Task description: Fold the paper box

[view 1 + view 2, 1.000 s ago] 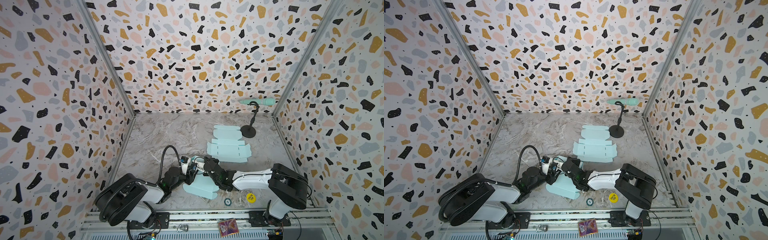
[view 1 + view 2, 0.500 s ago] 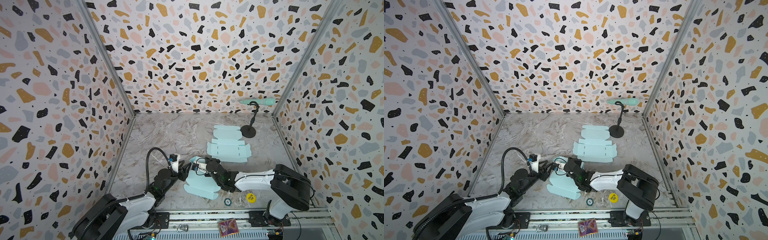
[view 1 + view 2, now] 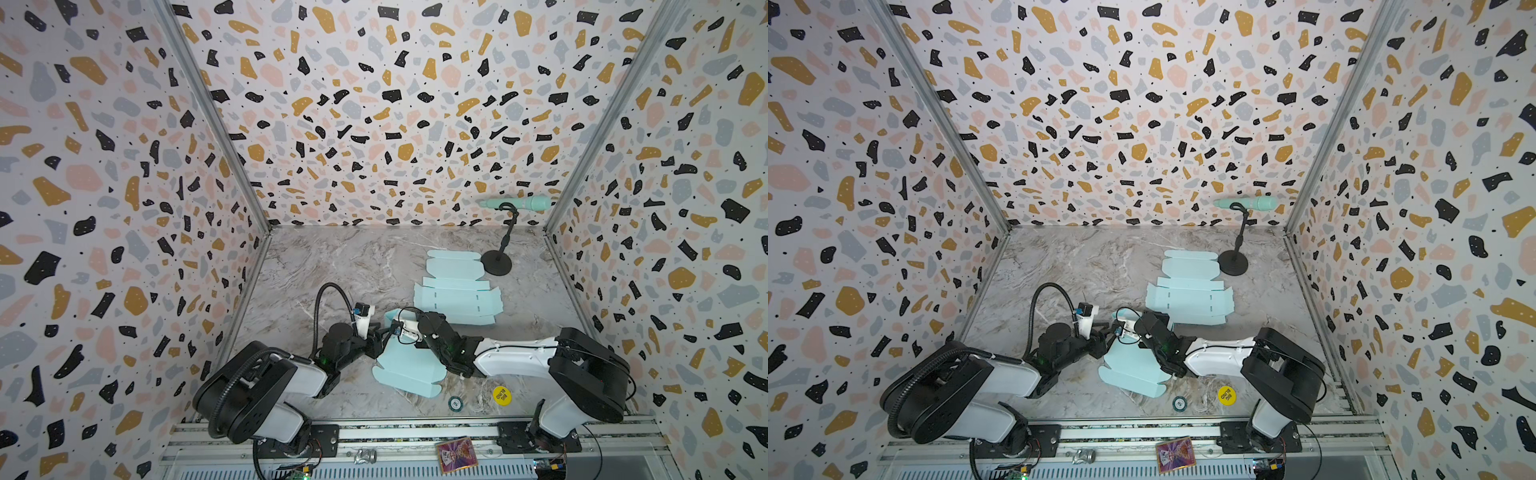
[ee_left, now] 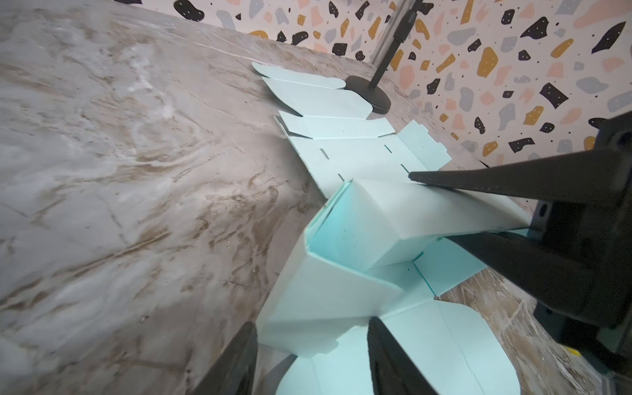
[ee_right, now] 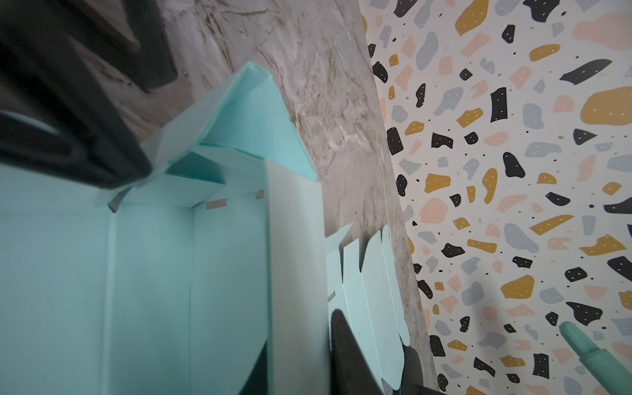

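Half-folded paper box [image 3: 409,368], wall in right gripper [image 4: 429,208]

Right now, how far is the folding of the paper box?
Done: one end of the paper box stands up as walls. In hand: the right gripper pinches a raised wall; the left gripper is open beside it. Left: the rounded flaps lie flat.

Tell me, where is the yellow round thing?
In both top views the yellow disc lies on the table by the front edge, just right of a small dark disc and near the paper box.
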Robot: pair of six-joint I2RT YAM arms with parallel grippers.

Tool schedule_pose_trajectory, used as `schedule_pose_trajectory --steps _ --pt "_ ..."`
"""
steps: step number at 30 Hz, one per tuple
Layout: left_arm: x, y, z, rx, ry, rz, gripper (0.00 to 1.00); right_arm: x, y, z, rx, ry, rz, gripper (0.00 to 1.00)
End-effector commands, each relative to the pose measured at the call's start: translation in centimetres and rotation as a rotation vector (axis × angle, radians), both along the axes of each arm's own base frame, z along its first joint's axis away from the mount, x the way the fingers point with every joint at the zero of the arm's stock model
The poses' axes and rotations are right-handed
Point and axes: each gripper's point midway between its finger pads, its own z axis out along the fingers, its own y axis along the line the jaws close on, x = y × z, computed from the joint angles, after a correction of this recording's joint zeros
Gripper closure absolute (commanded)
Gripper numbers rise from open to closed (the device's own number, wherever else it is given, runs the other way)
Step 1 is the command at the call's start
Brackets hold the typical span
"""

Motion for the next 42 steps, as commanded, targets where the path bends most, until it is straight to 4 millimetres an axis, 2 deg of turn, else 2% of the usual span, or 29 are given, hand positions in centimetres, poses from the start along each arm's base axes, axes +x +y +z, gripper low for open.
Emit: schedule_pose_trajectory --steps 1,8,15,19,27,31,37,42 --pt "1.1 -1.5 1.9 -0.02 -0.084 -0.048 0.46 -1.4 -2.3 -3.9 -0.15 0.108 0.014 0.78" --pt "1.9 -2.4 1.5 0.012 -0.095 -0.069 0.46 -2.0 -1.9 -4.7 -0.174 0.113 0.036 0.78" --pt "2.3 -4.4 0.7 0.05 -0.108 -0.135 0.45 -2.2 -1.5 -4.4 -0.166 0.108 0.052 0.78" --pt "2.3 -4.6 0.9 0.051 -0.119 -0.146 0.53 -2.3 -1.5 -4.4 -0.168 0.109 0.053 0.78" --pt "1.1 -4.7 0.8 0.07 -0.12 -0.144 0.82 -2.2 -1.1 -4.6 -0.164 0.112 0.055 0.8" --pt "1.0 -5.0 0.6 0.076 -0.125 -0.141 0.83 -2.4 -0.4 -4.2 -0.149 0.109 0.067 0.8" --pt "1.5 -5.1 1.1 0.077 -0.168 -0.08 0.83 -3.6 0.6 -4.9 -0.153 0.126 0.085 0.77" --pt "1.9 -5.0 0.6 0.112 -0.202 -0.02 0.83 -4.5 1.6 -5.3 -0.123 0.163 0.087 0.74"
